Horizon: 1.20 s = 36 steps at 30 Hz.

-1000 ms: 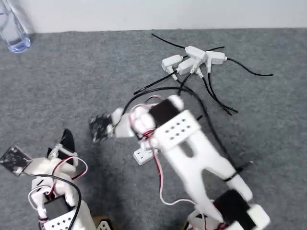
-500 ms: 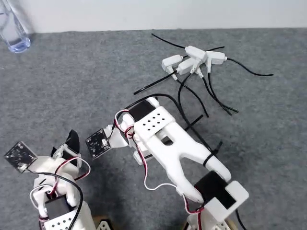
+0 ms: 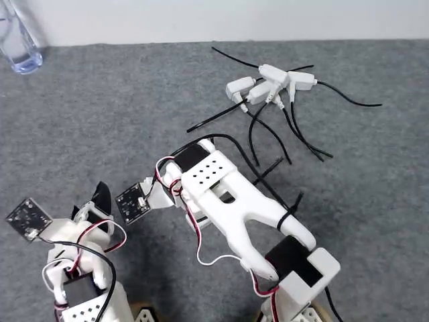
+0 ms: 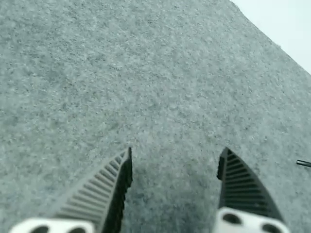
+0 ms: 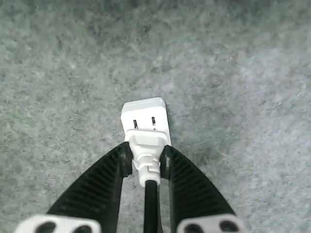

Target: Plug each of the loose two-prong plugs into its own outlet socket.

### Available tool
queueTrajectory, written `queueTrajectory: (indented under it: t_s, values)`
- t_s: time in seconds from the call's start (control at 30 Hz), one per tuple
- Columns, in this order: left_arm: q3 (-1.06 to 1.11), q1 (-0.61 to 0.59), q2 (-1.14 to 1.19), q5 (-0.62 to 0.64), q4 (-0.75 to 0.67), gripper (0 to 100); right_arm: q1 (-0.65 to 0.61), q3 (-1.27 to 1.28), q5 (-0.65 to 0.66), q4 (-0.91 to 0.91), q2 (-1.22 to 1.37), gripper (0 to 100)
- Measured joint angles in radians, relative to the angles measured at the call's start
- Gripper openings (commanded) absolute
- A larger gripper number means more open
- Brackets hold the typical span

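Left gripper (image 4: 176, 151): fingers apart, nothing between, over bare carpet (image 4: 146, 73), off to left of outlet socket (image 5: 144, 110).

Right gripper (image 5: 145, 147): clamped on two-prong plug (image 5: 145, 141), plug nose touching socket, prongs lined on slots; seating depth unclear.

Judgement: press straight along prong line, no twist. Socket is unbraced and may slide.

Other plugs (image 3: 268, 84) heaped well beyond socket, to right.
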Motion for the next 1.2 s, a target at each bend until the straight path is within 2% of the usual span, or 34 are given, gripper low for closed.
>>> queueTrajectory:
  t_s: [0.7,1.0,1.2]
  values:
    - [0.0,0.0,0.0,0.0,0.0,27,-0.026,0.003,-0.029,-0.009,0.003,0.9]
    - [0.0,0.0,0.0,0.0,0.0,27,-0.029,0.133,-0.029,-0.135,-0.018,0.9]
    - [0.0,0.0,0.0,0.0,0.0,27,-0.032,0.147,-0.029,-0.146,-0.02,0.9]
